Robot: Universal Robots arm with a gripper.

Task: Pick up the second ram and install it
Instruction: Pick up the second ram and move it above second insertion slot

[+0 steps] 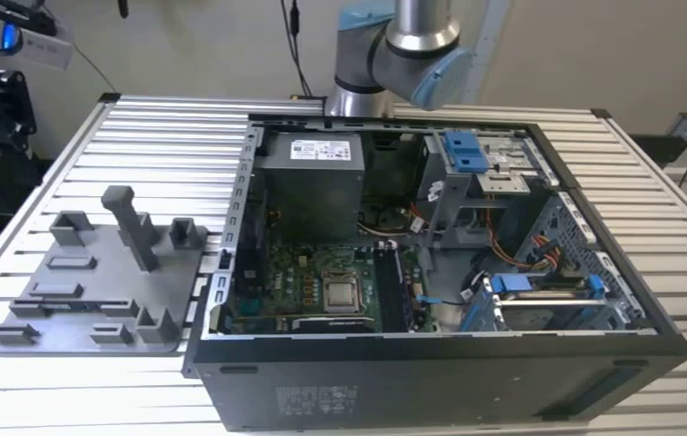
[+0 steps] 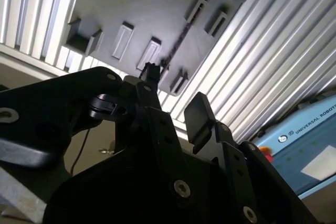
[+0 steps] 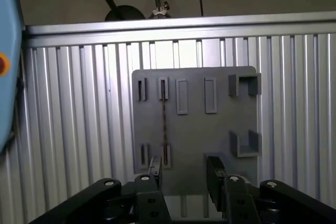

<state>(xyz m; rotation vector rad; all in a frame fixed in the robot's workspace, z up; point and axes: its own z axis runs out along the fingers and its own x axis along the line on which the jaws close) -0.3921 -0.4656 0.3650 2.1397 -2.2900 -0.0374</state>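
Early stage of the task: pick-up not yet made. The gripper (image 3: 185, 162) hangs above the grey holder tray (image 3: 220, 129) with its two fingers (image 3: 214, 167) partly open and nothing between them; in the second wrist view the gripper (image 2: 173, 85) shows the same open, empty gap. The second ram (image 3: 164, 124) stands on its edge in the tray, seen as a thin dark line running between two pairs of slotted blocks; the second wrist view shows the second ram (image 2: 181, 38) likewise seated in the tray, clear of both fingers. One fingertip lies close to the near end of the stick in the first wrist view, but no contact can be seen. In the exterior view the tray (image 1: 28, 313) sits on the slatted table (image 1: 101, 400) just beside the opened computer case (image 1: 441, 381), whose motherboard (image 1: 307, 286) lies exposed. Lifting, carrying and seating the stick all remain to be done; whether any memory slot is already filled cannot be told.
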